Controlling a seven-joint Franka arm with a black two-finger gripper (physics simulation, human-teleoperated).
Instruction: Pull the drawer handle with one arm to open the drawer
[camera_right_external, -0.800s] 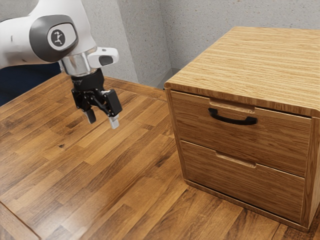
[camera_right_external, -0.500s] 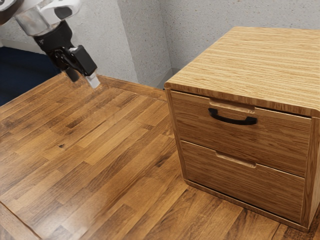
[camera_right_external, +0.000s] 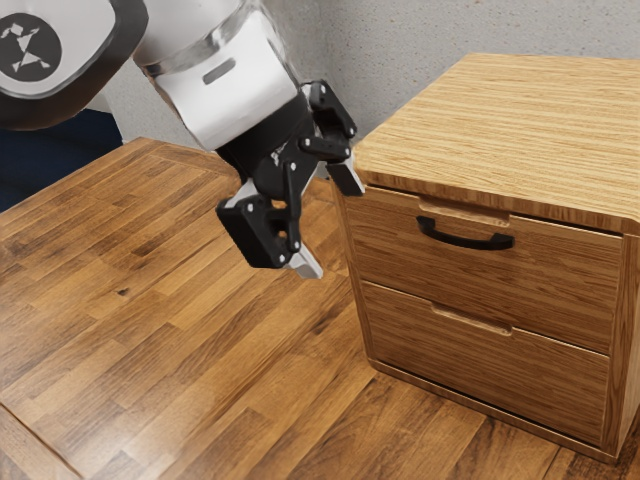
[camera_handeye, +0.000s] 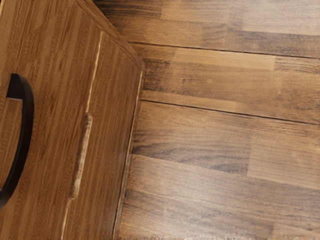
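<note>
The arm has swung back from the far corner of the exterior view's left. Now the gripper (camera_right_external: 322, 222) hangs close to the cabinet (camera_right_external: 500, 110), by its front corner on the exterior view's left. It is turned on its side to face the drawers. Its two fingers are spread wide with nothing between them.

The drawer handle (camera_right_external: 465, 238) is on the top drawer (camera_right_external: 560, 290), near the upper edge. It is well to the exterior view's right of the gripper, and the gripper does not touch it yet. The top drawer looks shut, its front flat with the cabinet.

The handle is a thin black bar, bent in at both ends. In the wrist view the handle (camera_handeye: 24, 125) shows as a dark curve on the wood. It looks hard and smooth, so I think it may be a bit slippery. I cannot tell how much room there is behind the bar for a finger.

The drawer is made of stripy light brown wood. It will likely feel stiff and a bit heavy, and should slide straight out. The best place to grab is the middle of the bar, one finger above and one below. A pull from one end may make the drawer twist and stick.
</note>
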